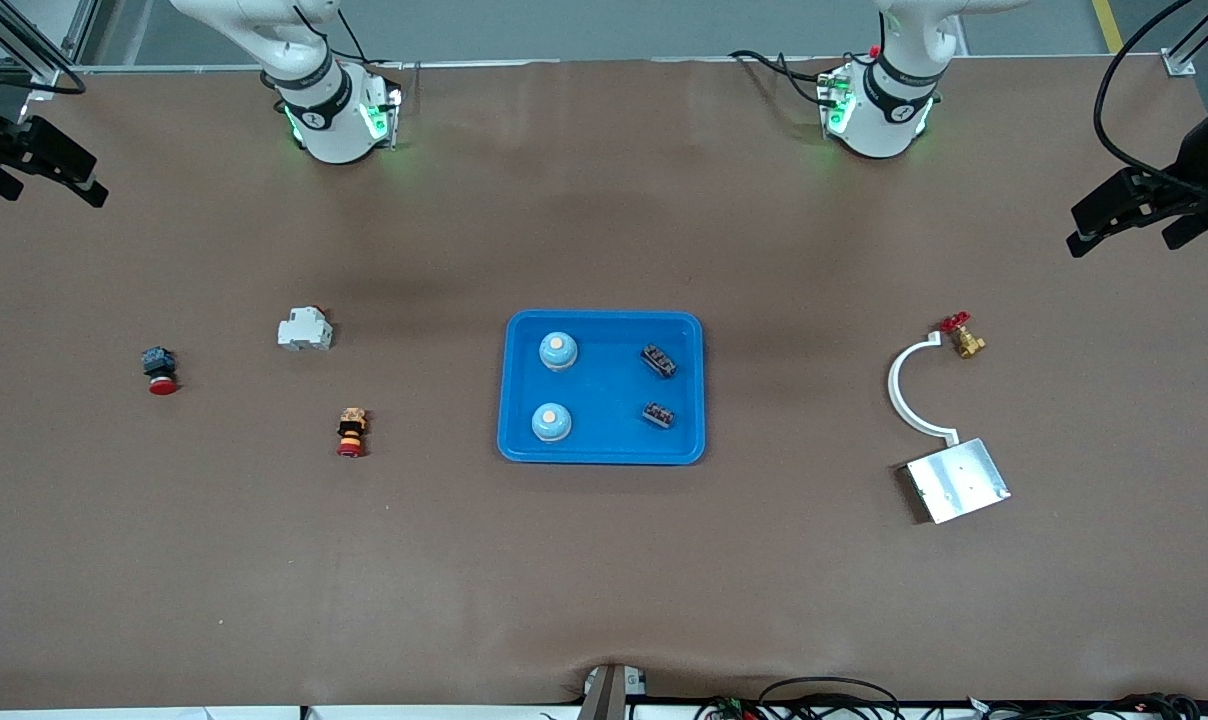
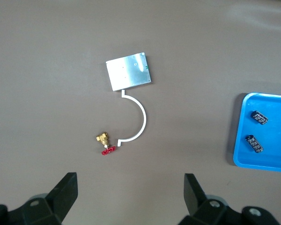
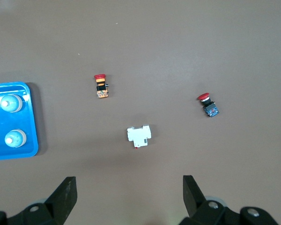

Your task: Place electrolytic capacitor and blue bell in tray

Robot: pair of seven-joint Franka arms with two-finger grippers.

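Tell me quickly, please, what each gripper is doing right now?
Left gripper: open, holding nothing, up over the silver plate's end of the table.
Right gripper: open, holding nothing, up over the push buttons' end.

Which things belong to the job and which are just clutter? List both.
Job: shallow bright-blue plastic tray; two blue dome bells; two small black capacitor parts, all in it.
Clutter: silver metal plate; white curved bracket; brass valve; white breaker; two red push-buttons.

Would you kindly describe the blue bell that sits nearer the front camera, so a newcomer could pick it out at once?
Find the bright-blue tray at the middle of the table. On the side toward the right arm's end sit two pale-blue domed bells; on the other side, two small dark parts. Of the pair, the nearer bell lies closer to the front camera than the farther bell.
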